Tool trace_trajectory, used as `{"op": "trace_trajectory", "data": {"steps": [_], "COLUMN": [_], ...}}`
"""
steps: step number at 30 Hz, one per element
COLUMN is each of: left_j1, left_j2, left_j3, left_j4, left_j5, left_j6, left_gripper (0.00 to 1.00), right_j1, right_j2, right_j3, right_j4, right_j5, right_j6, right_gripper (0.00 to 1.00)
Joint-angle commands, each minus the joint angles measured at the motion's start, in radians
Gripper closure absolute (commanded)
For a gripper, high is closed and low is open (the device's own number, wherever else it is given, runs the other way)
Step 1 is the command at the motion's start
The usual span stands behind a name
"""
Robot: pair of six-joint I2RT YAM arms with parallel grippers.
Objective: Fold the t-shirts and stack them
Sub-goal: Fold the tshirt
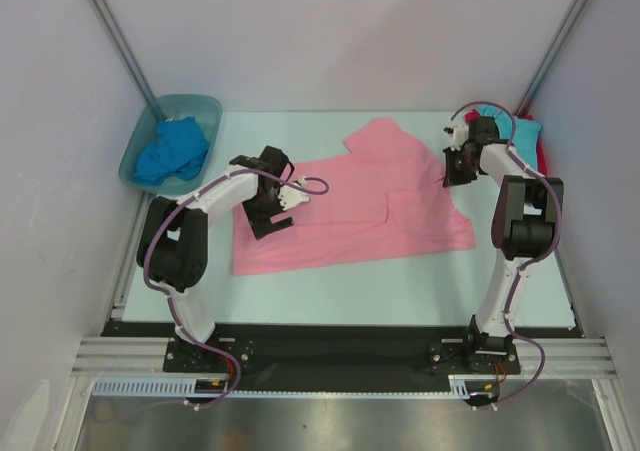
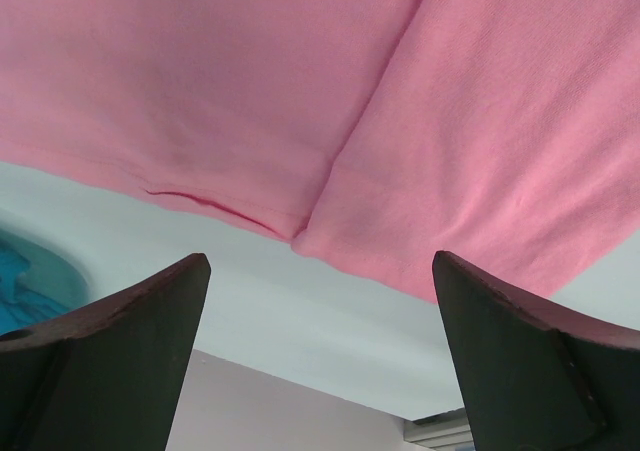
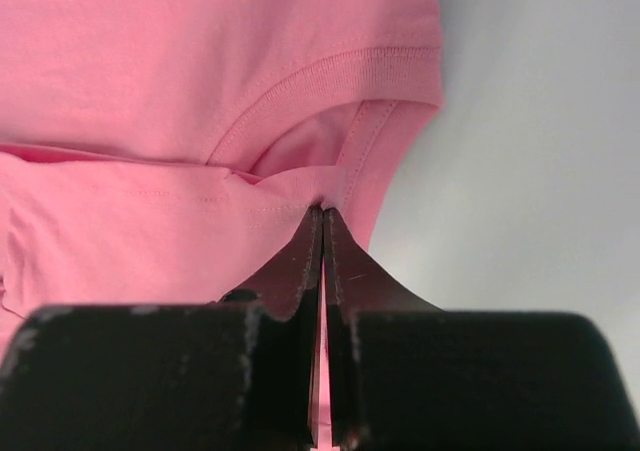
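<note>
We find the spread t-shirt [image 1: 350,206] in the middle of the table [image 1: 330,291], with the left gripper [image 1: 268,216] over its left edge and the right gripper [image 1: 458,166] at its far right edge. At the far left is the tub [image 1: 205,106], holding a crumpled t-shirt [image 1: 172,151]. The heaped t-shirts [image 1: 525,131] lie at the far right.

Bright, even light all round, your feeds look clean.

You've got soft overhead light, only faint shadows under the arms [image 1: 180,241] on the table [image 1: 330,291], plus some sheen on the metal strip [image 1: 330,421] at the bottom of the top view. Your left wrist view has the dark fingers [image 2: 120,361] blurry up close, the pink t-shirt [image 2: 250,91] fairly sharp; right wrist shows its collar ribbing [image 3: 330,76] crisp.
</note>
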Motion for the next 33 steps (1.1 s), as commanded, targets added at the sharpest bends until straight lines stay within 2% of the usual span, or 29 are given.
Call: {"op": "trace_trajectory", "data": {"steps": [1,13,16,17,19,21,29,33], "left_j1": [-0.007,-0.01,-0.009,-0.009,-0.009,-0.009,-0.01,-0.012], "left_j2": [0.0,0.005,0.005,0.006,0.011,0.013,0.017,0.019], "left_j3": [0.033,0.039,0.044,0.046,0.047,0.05,0.058,0.061], "left_j4": [-0.001,-0.002,-0.004,-0.004,-0.005,-0.007,-0.01,-0.009], "left_j5": [0.015,0.01,0.007,0.007,0.009,0.012,0.012,0.013], "left_j6": [-0.002,-0.001,0.002,0.001,0.001,-0.001,-0.001,-0.002], "left_gripper": [0.0,0.0,0.0,0.0,0.0,0.0,0.0,0.0], "right_j1": [0.007,0.022,0.033,0.035,0.039,0.041,0.067,0.136], "right_j2": [-0.032,0.022,0.029,0.029,0.025,0.017,-0.07,-0.135], "right_j3": [0.06,0.104,0.101,0.103,0.098,0.092,0.067,0.063], "right_j4": [0.037,0.023,0.008,0.003,0.0,0.001,0.047,0.071], "right_j5": [0.015,0.022,0.041,0.048,0.064,0.068,0.093,0.11], "right_j6": [-0.004,-0.014,-0.03,-0.033,-0.033,-0.033,-0.031,-0.05], "right_gripper": [1.0,1.0,0.78,0.65,0.51,0.47,0.46,0.47]}}
